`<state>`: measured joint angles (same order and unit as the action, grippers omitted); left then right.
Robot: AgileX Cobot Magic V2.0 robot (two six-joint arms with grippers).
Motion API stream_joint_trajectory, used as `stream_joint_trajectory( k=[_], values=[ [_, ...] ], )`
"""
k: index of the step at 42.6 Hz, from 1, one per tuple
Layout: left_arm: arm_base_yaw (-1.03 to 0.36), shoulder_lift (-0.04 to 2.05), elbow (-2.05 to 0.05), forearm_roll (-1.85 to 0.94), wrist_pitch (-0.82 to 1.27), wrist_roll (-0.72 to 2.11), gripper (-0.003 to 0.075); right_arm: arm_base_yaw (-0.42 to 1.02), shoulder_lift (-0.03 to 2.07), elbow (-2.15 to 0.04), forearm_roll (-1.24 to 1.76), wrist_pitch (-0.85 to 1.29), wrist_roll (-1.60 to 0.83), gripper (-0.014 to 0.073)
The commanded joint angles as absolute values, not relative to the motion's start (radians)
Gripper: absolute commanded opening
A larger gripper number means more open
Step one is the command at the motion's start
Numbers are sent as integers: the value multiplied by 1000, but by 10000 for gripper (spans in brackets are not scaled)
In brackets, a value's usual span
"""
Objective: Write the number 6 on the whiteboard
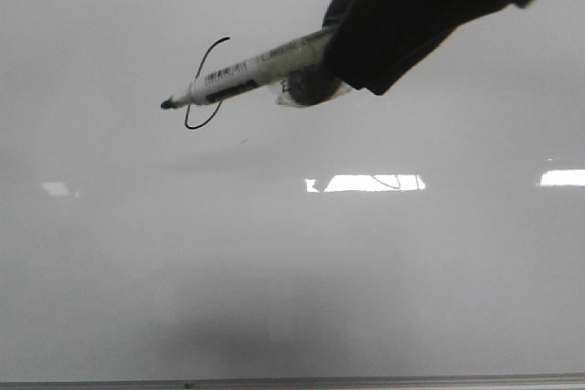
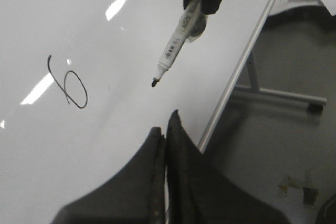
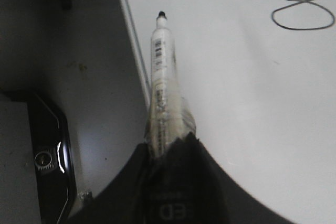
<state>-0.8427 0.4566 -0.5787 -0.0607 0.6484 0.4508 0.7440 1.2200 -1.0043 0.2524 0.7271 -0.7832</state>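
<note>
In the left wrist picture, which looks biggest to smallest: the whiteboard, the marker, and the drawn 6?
1. The whiteboard fills most of the view.
2. The marker, though it is lifted nearer the camera, so its size is flattered.
3. The number 6, somewhat smaller.

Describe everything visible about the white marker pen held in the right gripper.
The white marker pen is a slim plastic barrel with black printed text and a barcode, uncapped, ending in a small black tip. Clear tape or wrap bulges around its rear end, where the black right gripper clamps it. In the left wrist view the tip hangs off the glossy grey-white whiteboard, beside the thin black hand-drawn number 6, touching neither. The pen juts straight out beyond the fingers, tilted tip-down.
</note>
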Motion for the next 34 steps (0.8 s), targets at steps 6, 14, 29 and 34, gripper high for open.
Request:
stream_joint_trajectory(
  k=[6,14,29,34],
  values=[
    [-876,748,-790,-80,722,514,355,807,1155,-1032,248,697,-814,-60],
    [-932,935,-913,-78,742,589,470,871,1151,-1032,249,682,-814,-60],
    [-992,1088,-952,-74,734,589,363,928,1151,-1041,273,646,-814,-60],
    [-992,1088,-952,-74,725,589,288,928,1151,-1041,275,646,-814,-60]
  ],
)
